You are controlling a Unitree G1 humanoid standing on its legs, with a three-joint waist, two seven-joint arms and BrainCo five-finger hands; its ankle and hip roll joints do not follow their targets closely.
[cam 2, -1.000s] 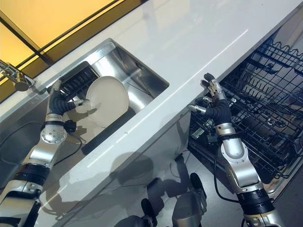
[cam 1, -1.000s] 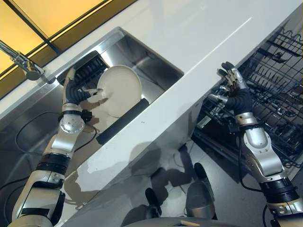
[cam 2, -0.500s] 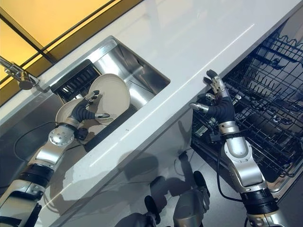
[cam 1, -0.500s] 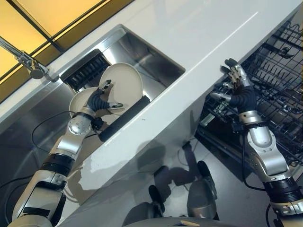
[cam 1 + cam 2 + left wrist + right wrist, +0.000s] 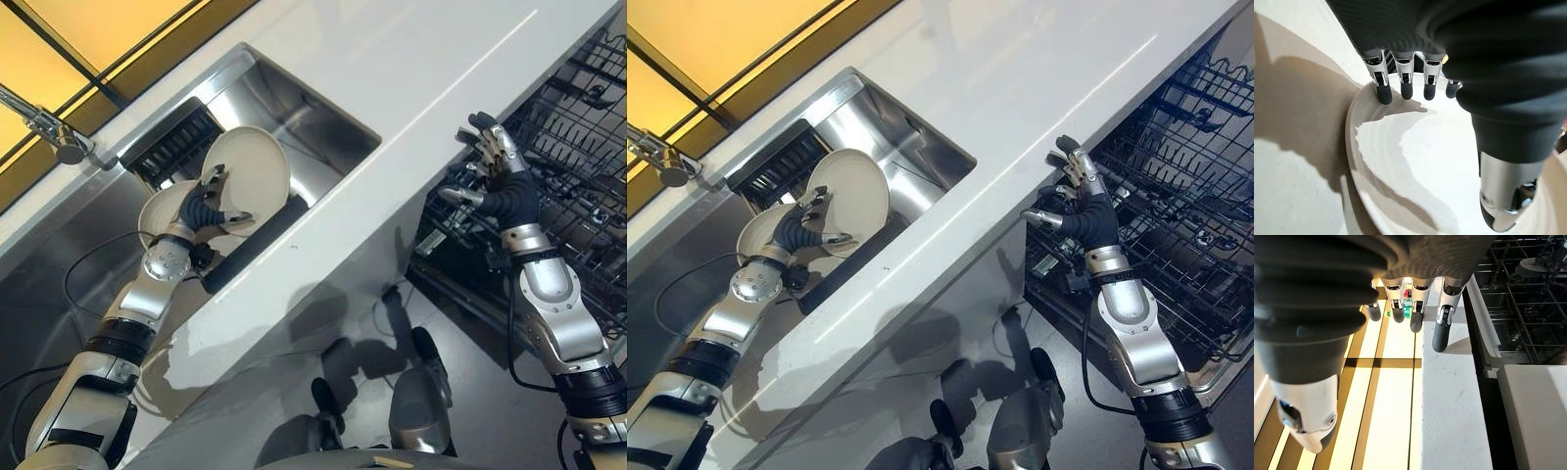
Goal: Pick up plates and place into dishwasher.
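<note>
Two cream plates lean in the steel sink [image 5: 318,127]: a large one [image 5: 257,164] and a second [image 5: 155,210] partly behind it on the left. My left hand [image 5: 201,208] lies against the large plate's face, between the two. In the left wrist view its straight fingers [image 5: 1383,90] touch the plate's [image 5: 1415,161] far rim and the thumb hovers over the plate's middle, so the hand is open. My right hand [image 5: 505,191] is raised and open, fingers spread, beside the counter's edge above the dishwasher's dark wire rack [image 5: 578,147].
A black ribbed drainer [image 5: 171,147] sits at the sink's back and a dark bar [image 5: 250,250] lies along its near side. A faucet [image 5: 54,132] stands at the far left. The white counter [image 5: 411,78] separates the sink from the pulled-out dishwasher rack.
My left hand came away from the drainer side and moved onto the front of the large plate, and the second plate now shows. The right hand has barely moved.
</note>
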